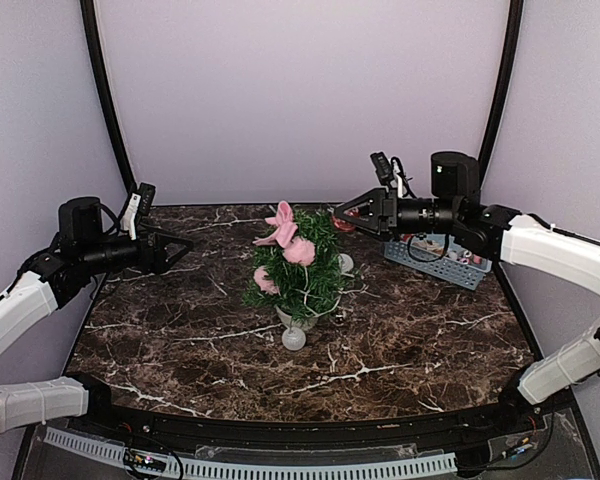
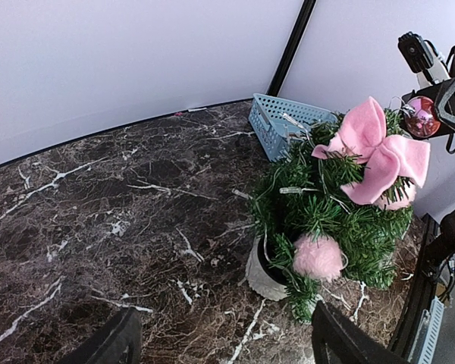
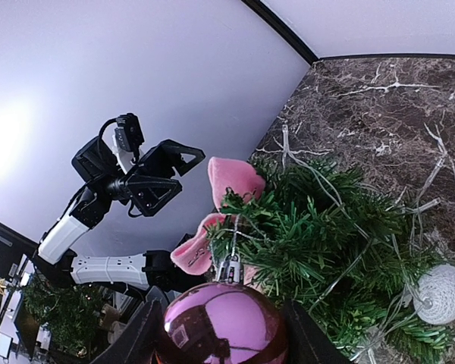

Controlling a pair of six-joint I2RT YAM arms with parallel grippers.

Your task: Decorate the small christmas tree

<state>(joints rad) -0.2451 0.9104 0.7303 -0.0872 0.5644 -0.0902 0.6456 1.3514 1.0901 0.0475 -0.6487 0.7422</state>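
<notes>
**Right gripper.** The right gripper is clamped on a shiny pink-purple bauble. One black finger presses on each side, and the bauble's silver cap points forward, away from the wrist. The cap is right at the outer needles of the tree; whether it touches them cannot be told. The gripper is held up off the table, level with the tree's top.

**Ahead of the right gripper.**
- The tree stands just in front of the fingertips.
- A pink fabric bow sits at its tip, just beyond the bauble.
- A thin white cord winds through the branches.
- A white ball hangs low on the side nearest this gripper.
- A blue slatted basket sits on the table, partly hidden under the arm behind the gripper.

**Left gripper.** The left gripper has its jaws spread wide with nothing between them. It is raised above the table and points across at the tree, well apart from it.

**Ahead of the left gripper.**
- The tree stands upright in a round white pot, ahead and toward this gripper's right.
- A fluffy pink pompom sits low in the branches facing this gripper.
- The bow is above the pompom.
- The right gripper and its bauble are at the tree's far side.
- The basket lies beyond the tree.

**Task object.** The tree stands near the middle of the table, between the two grippers and much closer to the right one.
</notes>
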